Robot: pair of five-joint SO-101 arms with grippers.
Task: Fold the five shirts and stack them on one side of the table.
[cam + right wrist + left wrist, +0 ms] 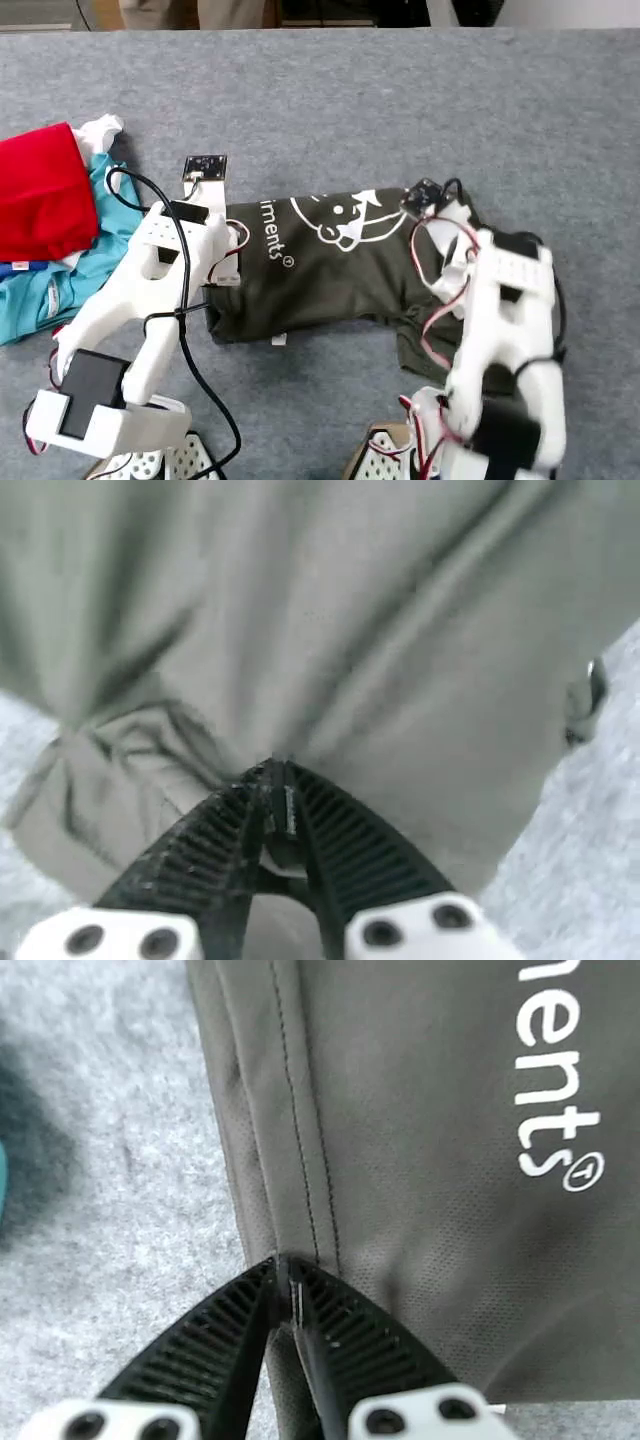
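Observation:
A dark olive shirt [320, 265] with white print lies partly folded in the middle of the grey table [400, 100]. My left gripper [285, 1280] is shut on the hemmed edge of the olive shirt [420, 1160] at its left side. At the shirt's right side, my right gripper [275, 780] is shut on a bunched fold of the olive shirt [350, 630]. In the high view the left arm [150, 290] and right arm [500, 310] stand over the two ends of the shirt. A red shirt [40, 195] lies on a teal shirt [60, 280] at the left edge.
A bit of white cloth [100, 130] pokes out behind the red shirt. A small black square board [205, 167] is mounted on the left arm. The far half of the table is bare grey felt.

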